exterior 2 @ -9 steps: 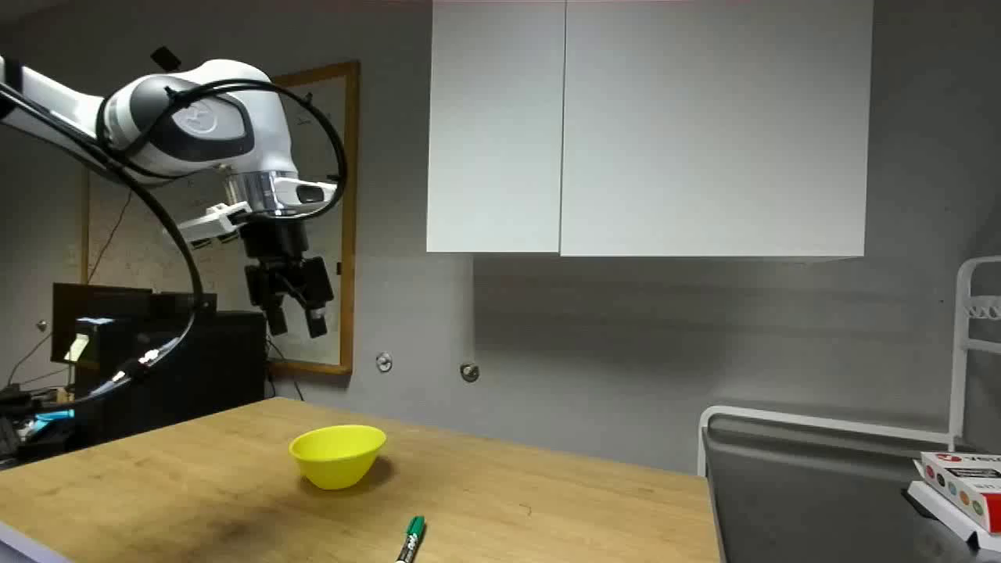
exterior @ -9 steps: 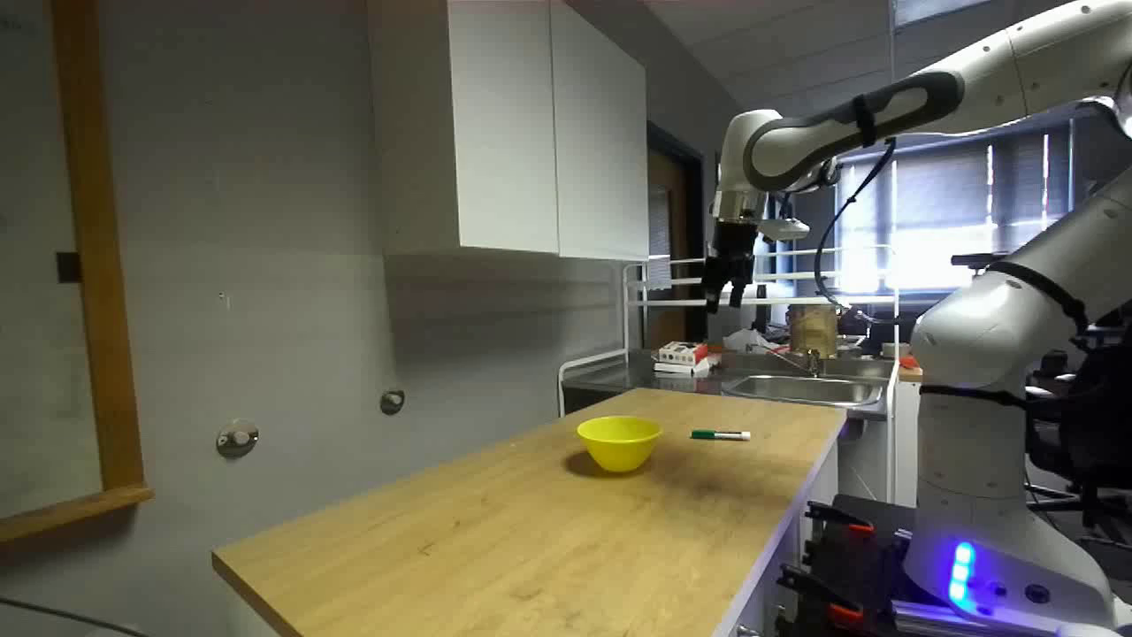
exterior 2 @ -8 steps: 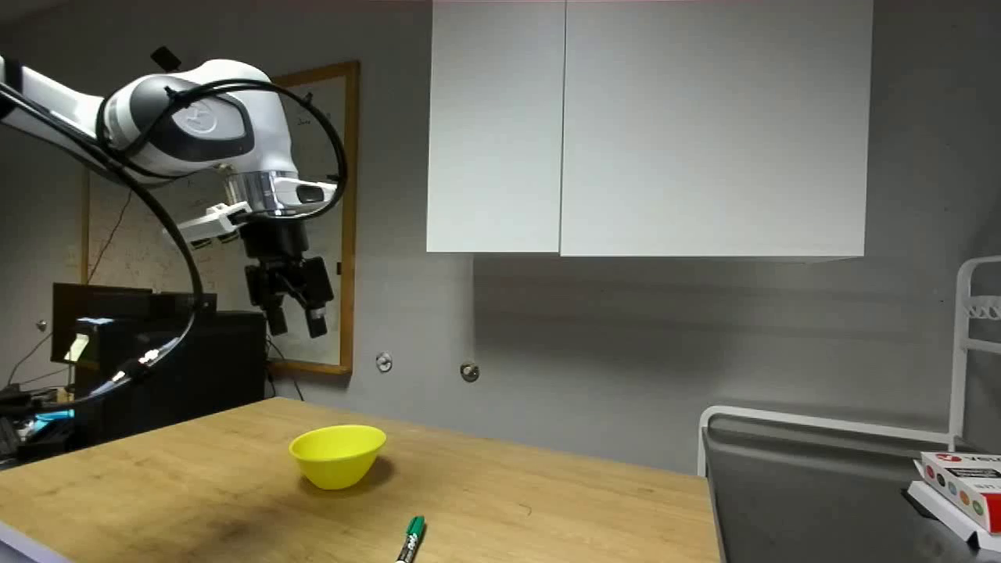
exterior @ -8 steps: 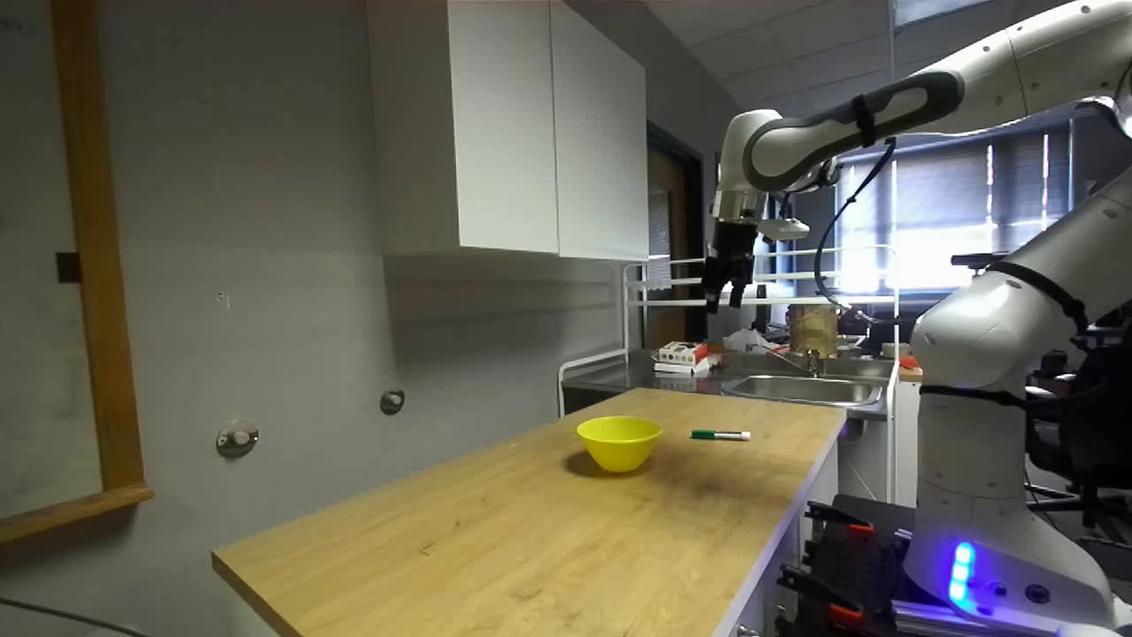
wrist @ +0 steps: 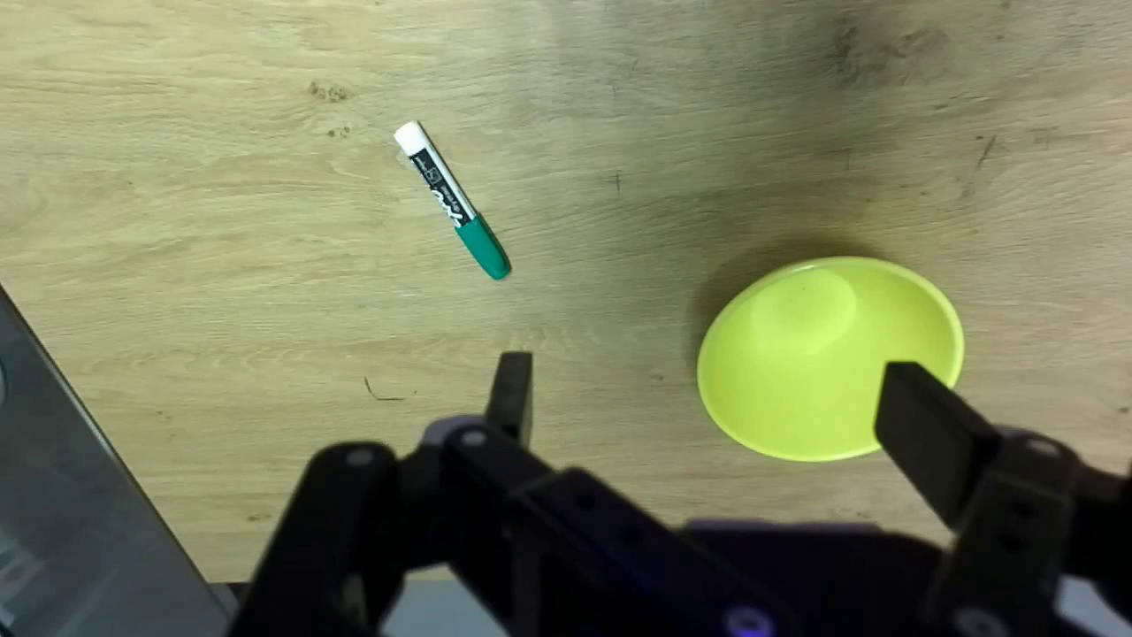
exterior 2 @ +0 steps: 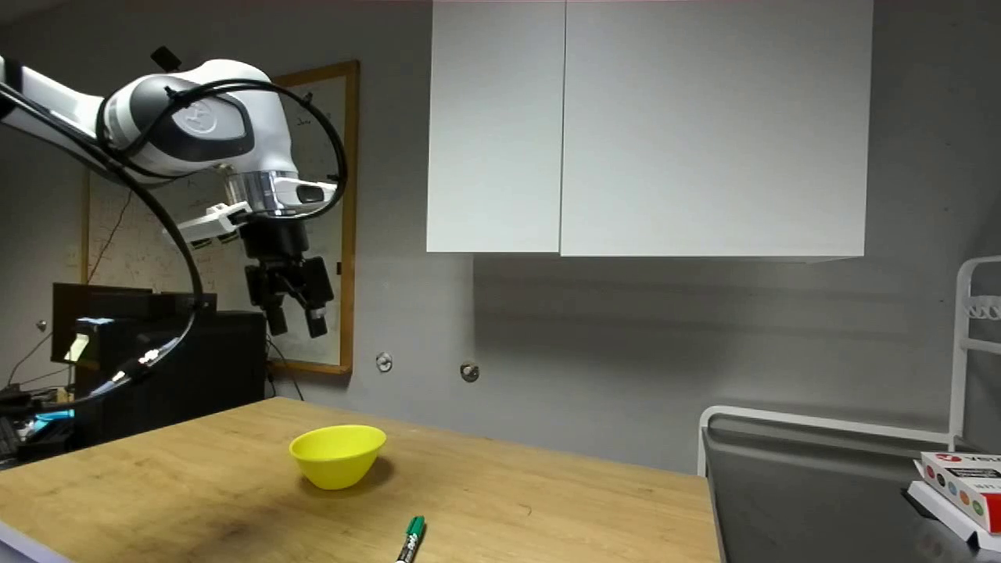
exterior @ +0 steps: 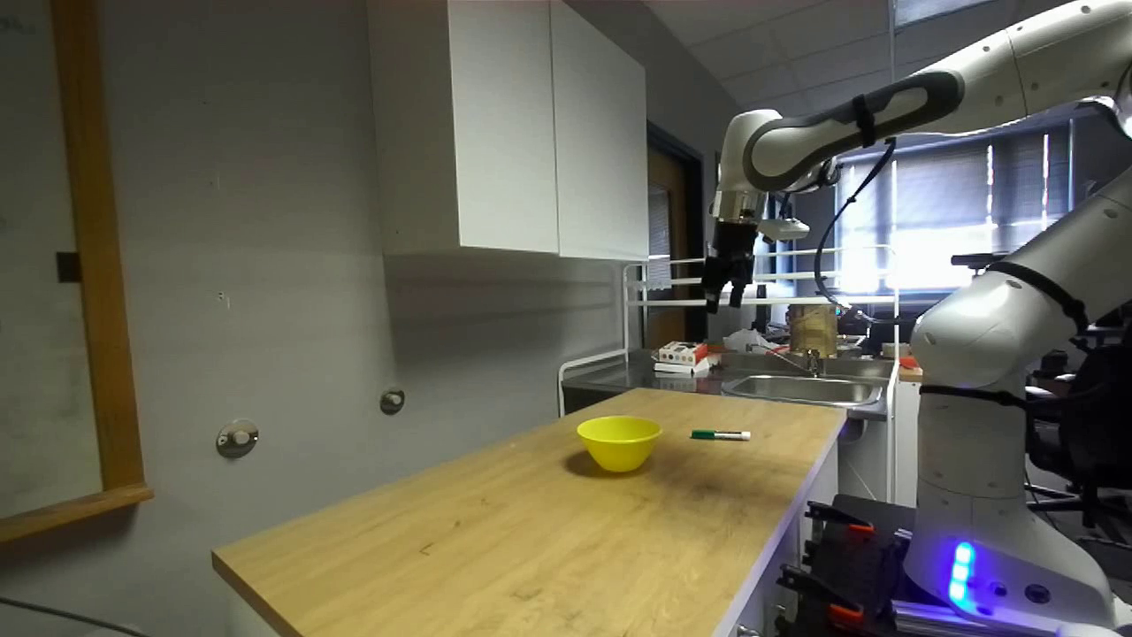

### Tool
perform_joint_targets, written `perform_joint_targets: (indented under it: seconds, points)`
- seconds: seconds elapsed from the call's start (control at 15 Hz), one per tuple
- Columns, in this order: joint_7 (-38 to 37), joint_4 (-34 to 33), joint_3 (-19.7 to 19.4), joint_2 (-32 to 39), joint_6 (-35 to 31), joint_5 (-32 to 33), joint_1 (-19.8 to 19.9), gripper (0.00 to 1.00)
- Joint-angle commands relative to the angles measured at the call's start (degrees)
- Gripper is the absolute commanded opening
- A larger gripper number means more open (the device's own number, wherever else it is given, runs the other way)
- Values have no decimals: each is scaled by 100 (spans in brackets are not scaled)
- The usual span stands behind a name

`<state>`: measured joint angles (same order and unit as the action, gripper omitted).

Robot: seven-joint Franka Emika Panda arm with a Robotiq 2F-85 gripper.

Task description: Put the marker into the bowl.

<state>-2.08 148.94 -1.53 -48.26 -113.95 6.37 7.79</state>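
The marker [wrist: 453,202] is thin, with a green cap, a black and white label and a white end. It lies flat on the wooden tabletop beside the bowl, apart from it, in both exterior views [exterior: 720,435] [exterior 2: 410,539]; one view cuts off its white end. The bright yellow bowl [wrist: 796,398] stands upright and looks bare inside in the wrist view. It shows in both exterior views [exterior: 619,451] [exterior 2: 336,465]. My black gripper [wrist: 713,366] is open, with wide-spread fingers and nothing between them. It hangs high above the tabletop, pointing down [exterior: 723,303] [exterior 2: 298,331].
The wooden tabletop [exterior: 495,540] runs along a grey wall. White wall cabinets [exterior 2: 649,133] hang above it. Past the table end are a dark metal counter [exterior 2: 813,500], a sink [exterior: 805,389], a white rack [exterior: 630,310] and stacked boxes [exterior: 683,354].
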Motion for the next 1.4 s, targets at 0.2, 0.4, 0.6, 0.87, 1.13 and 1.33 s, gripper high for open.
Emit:
perform_joint_targets:
  seconds: [0.2, 0.4, 0.6, 0.87, 1.13, 1.33]
  points:
    - [6, -42, -49, 48, 42, 14, -72, 100]
    - [10, -92, -47, 253, 0, 13, -98, 100]
    - [45, -101, -84, 515, -176, 24, -103, 100]
    - [302, -203, -261, 1112, -582, -30, -161, 100]
    - [931, -480, -635, 2079, -894, -211, -289, 100]
    - [1574, -763, -918, 2853, -1032, -347, -347, 100]
